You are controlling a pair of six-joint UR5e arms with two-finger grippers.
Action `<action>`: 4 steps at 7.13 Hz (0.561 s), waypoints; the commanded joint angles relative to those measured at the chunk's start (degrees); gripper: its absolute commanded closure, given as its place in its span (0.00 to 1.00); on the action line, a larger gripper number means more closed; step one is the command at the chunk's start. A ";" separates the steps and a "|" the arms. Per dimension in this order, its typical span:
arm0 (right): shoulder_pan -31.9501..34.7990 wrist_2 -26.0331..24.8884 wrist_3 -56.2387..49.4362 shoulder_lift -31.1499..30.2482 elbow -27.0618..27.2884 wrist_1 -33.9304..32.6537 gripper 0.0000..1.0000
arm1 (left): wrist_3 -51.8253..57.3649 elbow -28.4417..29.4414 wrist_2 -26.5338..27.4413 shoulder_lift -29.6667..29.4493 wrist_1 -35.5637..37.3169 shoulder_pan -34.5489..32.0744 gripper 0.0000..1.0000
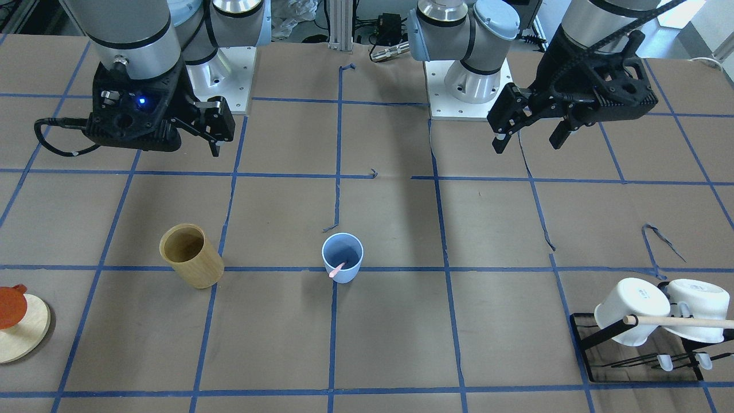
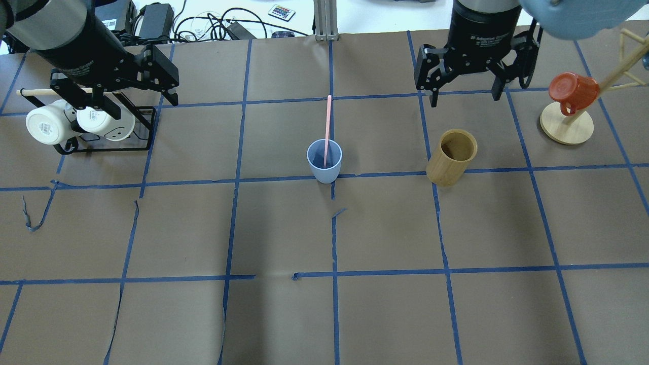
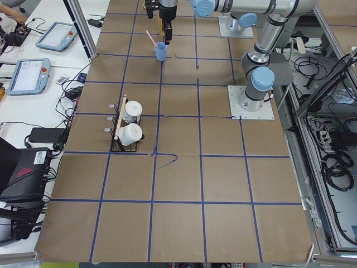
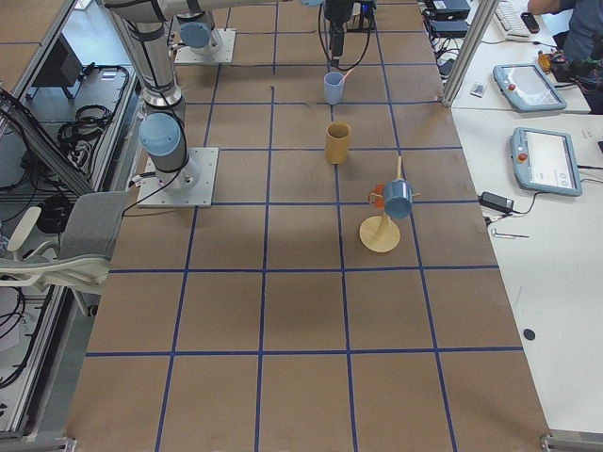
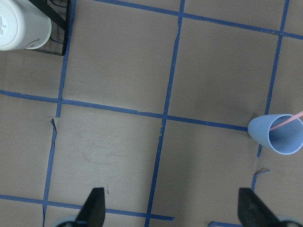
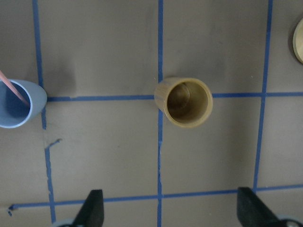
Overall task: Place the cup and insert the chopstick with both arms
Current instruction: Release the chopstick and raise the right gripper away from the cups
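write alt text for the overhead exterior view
A blue cup holding a pink chopstick stands mid-table, a wooden cup to its right. The left tool and right tool hover open and empty at the far side.

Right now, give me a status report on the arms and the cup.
Left gripper open, empty. Right gripper open, empty. Blue cup upright at centre, pink chopstick inside it. Wooden cup stands apart.
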 commanded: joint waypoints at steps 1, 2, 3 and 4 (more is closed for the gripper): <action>-0.87 3.54 -0.25 -1.08 -0.07 3.92 0.00 | -0.15 0.01 -0.31 -0.14 0.46 0.24 0.00; -2.00 4.36 -0.52 -0.04 0.89 4.01 0.00 | -0.15 0.10 -0.32 0.03 0.47 0.24 0.00; -2.53 5.93 -3.22 -0.55 2.46 1.66 0.00 | -0.15 0.27 -0.32 0.21 0.47 0.33 0.00; -2.54 7.25 -4.73 -1.51 3.43 0.07 0.00 | -0.07 0.28 -0.32 0.12 0.55 0.33 0.00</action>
